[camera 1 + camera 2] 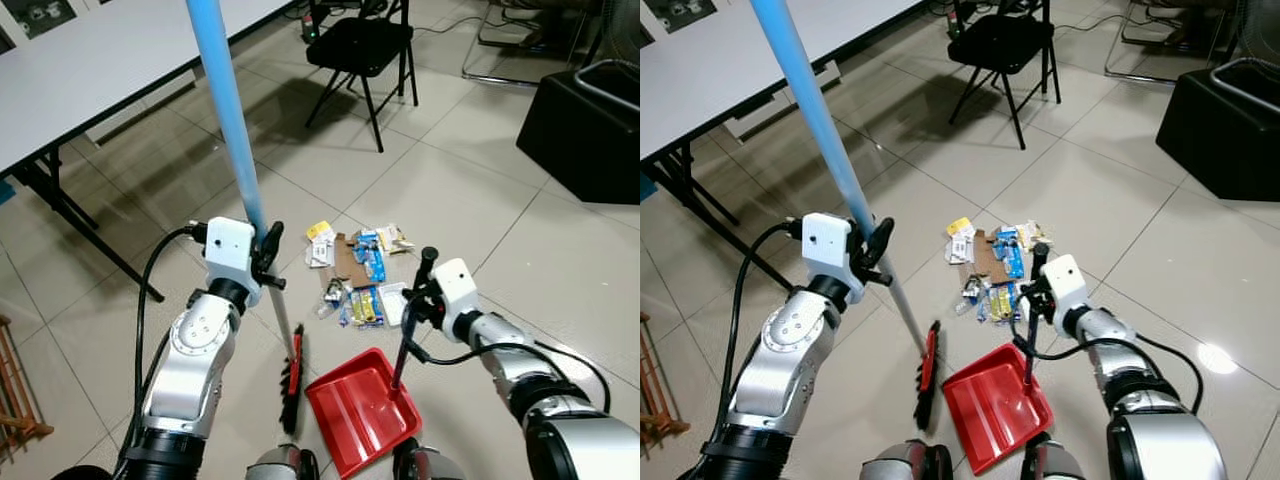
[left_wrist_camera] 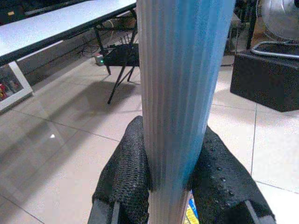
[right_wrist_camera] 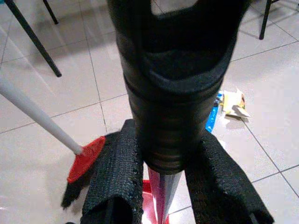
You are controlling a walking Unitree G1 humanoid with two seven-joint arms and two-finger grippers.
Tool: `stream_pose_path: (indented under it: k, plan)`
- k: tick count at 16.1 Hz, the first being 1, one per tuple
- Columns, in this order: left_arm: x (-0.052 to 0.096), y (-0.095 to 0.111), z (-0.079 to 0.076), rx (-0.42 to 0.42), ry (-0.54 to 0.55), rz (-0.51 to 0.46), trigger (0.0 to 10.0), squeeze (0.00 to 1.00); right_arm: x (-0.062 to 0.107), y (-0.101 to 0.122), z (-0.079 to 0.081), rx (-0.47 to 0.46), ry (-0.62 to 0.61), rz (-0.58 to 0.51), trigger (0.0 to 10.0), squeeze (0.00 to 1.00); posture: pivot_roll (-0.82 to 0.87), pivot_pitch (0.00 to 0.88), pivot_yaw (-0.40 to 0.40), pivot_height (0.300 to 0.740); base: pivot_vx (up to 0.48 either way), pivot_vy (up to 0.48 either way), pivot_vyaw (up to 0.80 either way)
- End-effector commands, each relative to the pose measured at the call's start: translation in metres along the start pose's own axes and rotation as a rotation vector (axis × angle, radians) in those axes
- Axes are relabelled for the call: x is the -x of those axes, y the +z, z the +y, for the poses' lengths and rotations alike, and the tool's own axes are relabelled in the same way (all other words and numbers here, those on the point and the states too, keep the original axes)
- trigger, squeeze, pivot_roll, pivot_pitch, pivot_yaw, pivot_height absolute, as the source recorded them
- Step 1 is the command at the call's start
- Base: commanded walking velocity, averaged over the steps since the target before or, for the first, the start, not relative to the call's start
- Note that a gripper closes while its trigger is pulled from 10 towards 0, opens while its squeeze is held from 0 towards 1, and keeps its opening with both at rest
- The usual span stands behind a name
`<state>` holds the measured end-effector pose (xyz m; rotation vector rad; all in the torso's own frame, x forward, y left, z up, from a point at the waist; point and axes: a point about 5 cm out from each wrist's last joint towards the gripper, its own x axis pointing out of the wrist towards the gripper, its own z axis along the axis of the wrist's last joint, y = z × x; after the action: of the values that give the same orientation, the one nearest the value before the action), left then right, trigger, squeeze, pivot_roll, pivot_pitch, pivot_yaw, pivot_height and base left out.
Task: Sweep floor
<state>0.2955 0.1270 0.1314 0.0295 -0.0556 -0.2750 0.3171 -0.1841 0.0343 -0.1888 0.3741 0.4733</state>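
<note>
While left gripper point(image 1: 268, 250) jaws clench broom point(image 1: 228, 110), right gripper point(image 1: 424, 275) jaws grasp dustpan point(image 1: 355, 410).

Pale glossy floor tiles point(image 1: 470, 190) with thin dark grout lines cover the room, catching soft ceiling glare. A long white bench point(image 1: 90, 60) on black folding legs runs along the left. A black folding chair point(image 1: 360, 50) stands at the far middle, casting a shadow leftward. A black boxy bin point(image 1: 585, 125) sits at right
</note>
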Motion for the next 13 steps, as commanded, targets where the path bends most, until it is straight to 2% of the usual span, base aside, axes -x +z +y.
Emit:
stream_pose_path:
  k: [1,5,9,12,13]
  plan:
    - [-0.003,0.008,0.005,-0.016,0.026,-0.046,10.0,0.00,-0.006,0.016,0.002,0.017,-0.010,-0.072,10.0,0.00,0.04,0.120,0.105,0.740,0.000,0.000,0.00]
    - [-0.006,0.008,0.004,-0.010,0.037,-0.056,10.0,0.00,-0.013,0.037,0.002,-0.005,-0.054,-0.168,10.0,0.00,0.03,0.111,0.090,0.740,0.000,0.000,0.00]
    - [-0.009,0.010,0.004,-0.026,0.046,-0.070,10.0,0.00,-0.017,0.044,0.005,-0.002,-0.069,-0.186,10.0,0.00,0.02,0.104,0.083,0.740,0.000,0.000,0.00]
    - [-0.012,0.015,0.016,-0.053,0.117,-0.092,10.0,0.00,-0.016,0.039,0.005,0.020,-0.076,-0.155,10.0,0.00,0.02,0.101,0.083,0.740,0.000,0.000,0.00]
    - [-0.013,0.020,0.022,-0.065,0.149,-0.108,10.0,0.00,-0.016,0.038,0.004,0.028,-0.085,-0.147,9.6,0.00,0.02,0.101,0.082,0.740,0.000,0.000,0.00]
